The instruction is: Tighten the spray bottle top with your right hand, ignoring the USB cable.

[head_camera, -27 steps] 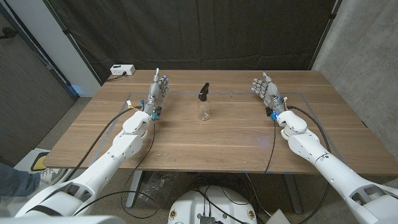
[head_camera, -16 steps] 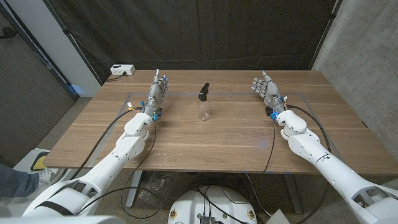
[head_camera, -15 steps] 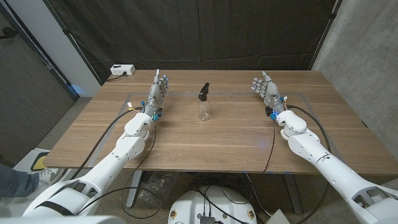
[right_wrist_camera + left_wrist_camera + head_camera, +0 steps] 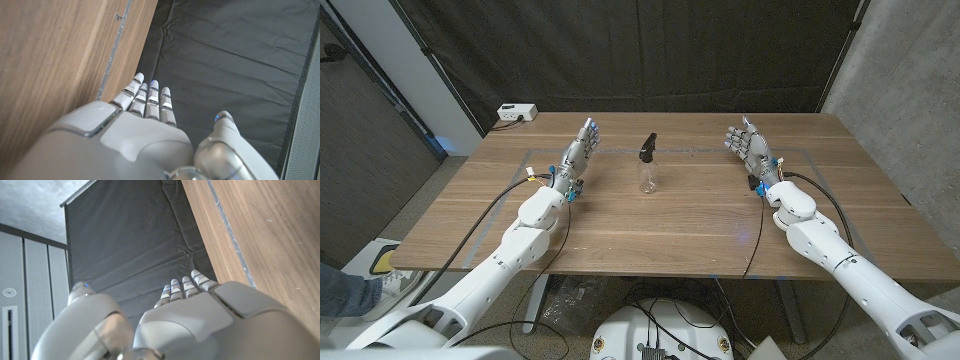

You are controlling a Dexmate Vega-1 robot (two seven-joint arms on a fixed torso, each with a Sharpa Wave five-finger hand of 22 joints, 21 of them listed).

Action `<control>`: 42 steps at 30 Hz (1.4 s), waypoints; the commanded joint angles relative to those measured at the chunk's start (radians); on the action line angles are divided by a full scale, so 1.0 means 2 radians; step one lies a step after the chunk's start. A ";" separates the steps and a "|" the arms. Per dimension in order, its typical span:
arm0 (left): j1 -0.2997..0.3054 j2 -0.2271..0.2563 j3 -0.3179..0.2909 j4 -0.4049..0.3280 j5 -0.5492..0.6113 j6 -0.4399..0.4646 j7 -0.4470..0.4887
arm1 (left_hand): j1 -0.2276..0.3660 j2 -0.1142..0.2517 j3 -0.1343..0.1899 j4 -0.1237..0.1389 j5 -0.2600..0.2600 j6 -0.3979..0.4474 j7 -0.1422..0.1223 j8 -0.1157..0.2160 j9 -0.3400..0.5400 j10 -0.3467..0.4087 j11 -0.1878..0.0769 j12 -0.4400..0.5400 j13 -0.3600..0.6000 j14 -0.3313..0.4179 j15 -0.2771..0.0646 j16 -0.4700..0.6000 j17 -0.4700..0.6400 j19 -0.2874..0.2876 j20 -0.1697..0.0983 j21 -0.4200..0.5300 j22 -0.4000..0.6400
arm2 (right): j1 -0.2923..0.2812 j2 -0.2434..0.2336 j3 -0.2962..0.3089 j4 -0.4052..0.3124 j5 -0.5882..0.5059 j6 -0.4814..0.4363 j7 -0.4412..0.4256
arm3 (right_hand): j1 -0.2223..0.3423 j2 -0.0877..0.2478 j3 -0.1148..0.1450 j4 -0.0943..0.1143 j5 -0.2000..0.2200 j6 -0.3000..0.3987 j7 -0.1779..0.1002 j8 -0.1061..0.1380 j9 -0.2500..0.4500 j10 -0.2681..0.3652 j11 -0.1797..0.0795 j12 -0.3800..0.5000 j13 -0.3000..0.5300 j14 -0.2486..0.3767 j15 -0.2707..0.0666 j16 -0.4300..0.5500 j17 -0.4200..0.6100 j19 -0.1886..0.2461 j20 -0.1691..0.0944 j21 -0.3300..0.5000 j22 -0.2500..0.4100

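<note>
A small clear spray bottle (image 4: pixel 647 174) with a black trigger top (image 4: pixel 647 147) stands upright near the middle of the wooden table (image 4: pixel 670 220). My left hand (image 4: pixel 578 152) is to its left, fingers straight and close together, holding nothing; its palm side shows in the left wrist view (image 4: pixel 200 315). My right hand (image 4: pixel 747 145) is well to the right of the bottle, fingers spread, palm empty; its palm side shows in the right wrist view (image 4: pixel 135 130). Neither hand touches the bottle.
A white power strip (image 4: pixel 517 112) lies at the table's far left corner. A strip of grey tape (image 4: pixel 695 151) runs along the far part of the table behind the bottle. Black curtain (image 4: pixel 650 50) hangs behind the table.
My left hand has shifted slightly to the right and tilted toward the bottle. The right hand and the bottle have not moved.
</note>
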 commanded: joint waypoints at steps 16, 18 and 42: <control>0.079 0.082 0.006 -0.110 0.130 -0.023 0.040 | 0.048 -0.031 -0.017 -0.034 0.002 0.024 -0.011 0.004 0.002 0.034 -0.022 0.005 0.002 0.034 -0.016 0.005 0.002 0.037 -0.003 0.004 0.000 | -0.078 -0.039 0.021 -0.105 -0.011 -0.013 -0.044 | 0.007 0.002 0.003 -0.003 0.001 0.006 -0.005 0.004 0.003 0.014 -0.001 0.007 0.001 0.012 -0.001 0.003 0.001 0.006 0.004 -0.001 0.003; 0.084 0.087 0.006 -0.120 0.138 -0.013 0.047 | 0.053 -0.031 -0.019 -0.037 0.003 0.029 -0.010 0.005 0.003 0.040 -0.024 0.006 0.002 0.042 -0.018 0.006 0.001 0.042 -0.006 0.004 0.000 | -0.077 -0.038 0.021 -0.106 -0.012 -0.013 -0.043 | 0.007 0.002 0.003 -0.003 0.001 0.008 -0.006 0.005 0.003 0.016 -0.001 0.007 0.001 0.015 -0.001 0.003 0.001 0.007 0.005 -0.001 0.003; 0.047 0.109 0.044 -0.127 0.330 0.090 0.148 | 0.083 -0.022 -0.029 -0.050 0.011 0.071 -0.021 0.012 0.003 0.082 -0.032 0.011 0.003 0.079 -0.028 0.007 0.002 0.072 -0.009 0.004 0.000 | -0.080 -0.036 0.025 -0.121 -0.025 -0.013 -0.058 | 0.012 0.004 0.004 -0.007 0.001 0.015 -0.010 0.006 0.003 0.026 -0.002 0.009 0.001 0.025 -0.003 0.003 0.000 0.015 0.006 -0.001 0.003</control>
